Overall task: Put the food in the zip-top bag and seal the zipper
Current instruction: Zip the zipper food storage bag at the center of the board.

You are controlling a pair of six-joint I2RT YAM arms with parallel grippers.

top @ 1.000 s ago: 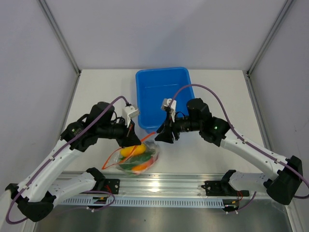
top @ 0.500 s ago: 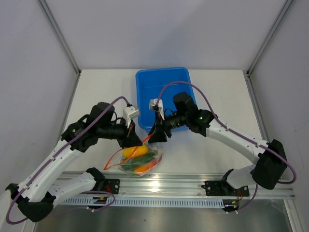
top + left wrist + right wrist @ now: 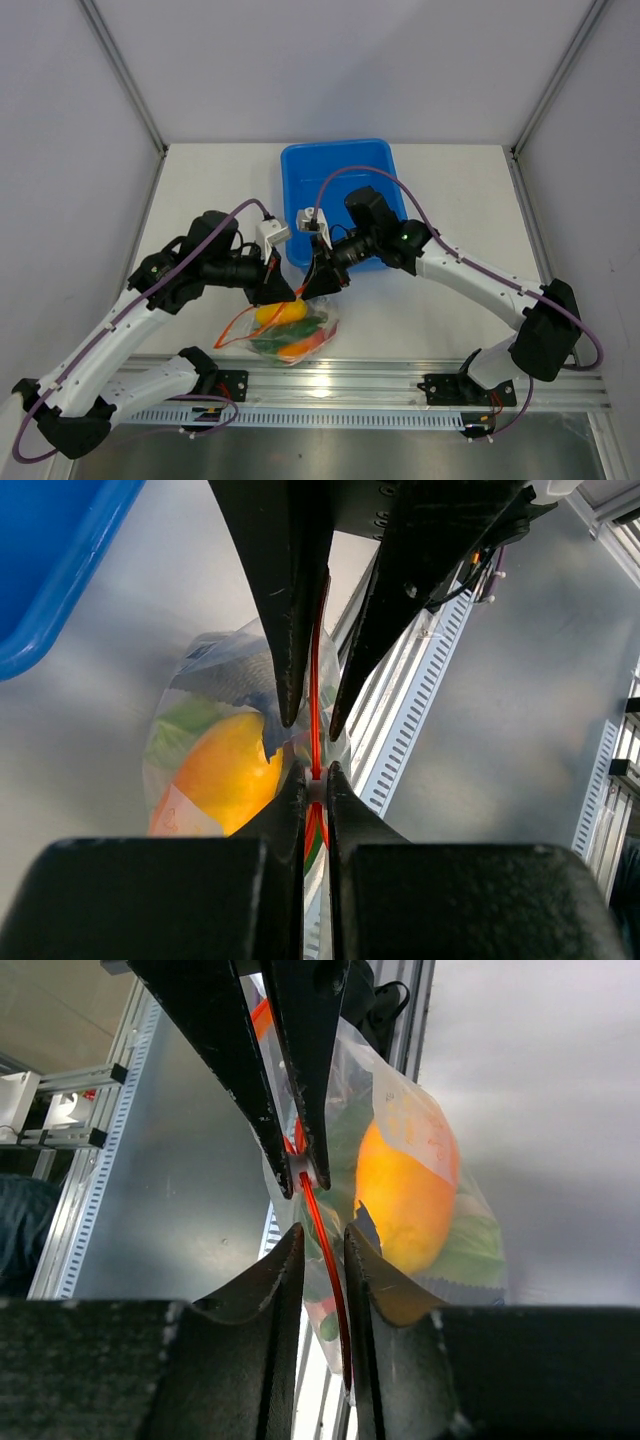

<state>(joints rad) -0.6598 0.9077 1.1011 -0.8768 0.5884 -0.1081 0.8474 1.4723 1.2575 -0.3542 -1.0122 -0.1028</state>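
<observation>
You're on the sealing step: the food (image 3: 405, 1190) is in the bag (image 3: 285, 332), which lies at the table's (image 3: 440, 320) near edge (just left of centre). Your left tool (image 3: 316, 776) pinches the zipper (image 3: 315, 700). Your right tool (image 3: 323, 1232) straddles it, narrowly open. Next, I'd judge, clamp and slide along.

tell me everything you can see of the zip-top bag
The zip-top bag is clear, crinkly plastic with a red-orange zipper along its mouth. It sits on the table near the arms' bases, bulging with food, orange-yellow and green pieces showing through. The left gripper is pinched shut on the zipper, holding the mouth up; the right gripper straddles the strip, jaws slightly apart.
</observation>
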